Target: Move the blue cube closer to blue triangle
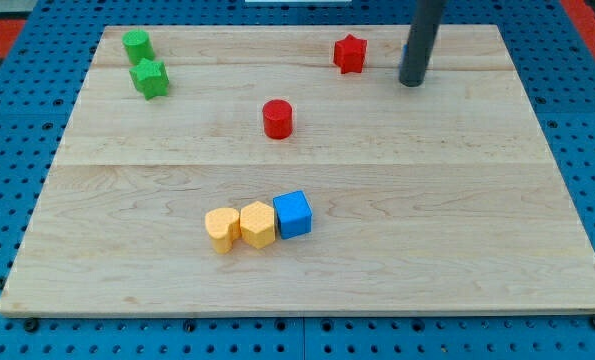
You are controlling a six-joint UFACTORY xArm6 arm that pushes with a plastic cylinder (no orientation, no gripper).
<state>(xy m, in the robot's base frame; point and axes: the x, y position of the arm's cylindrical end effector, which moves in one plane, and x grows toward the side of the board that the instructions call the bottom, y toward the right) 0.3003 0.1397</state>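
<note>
The wooden table (457,220) lies on a blue perforated base (7,130). My tip (411,82) stands at the far right of the table, just to the right of the red star-shaped block (350,54), and it is well apart from the blue cube (293,214). A small bit of blue shows at the left edge of the rod near its lower end; I cannot tell what it is, because the rod hides most of it. The arm carries no fingers, only this dark rod, so there is nothing open or closed to report. The blue cube sits in the near middle of the table, and its left side touches the yellow hexagonal block (258,224). Just left of that one lies another yellow block (222,229), and the three make a short row. The red cylinder (277,118) stands near the centre, farther away than this row. At the far left corner there are two green blocks close together, the green cylinder (137,45) behind and the green star-like block (150,78) in front of it.
</note>
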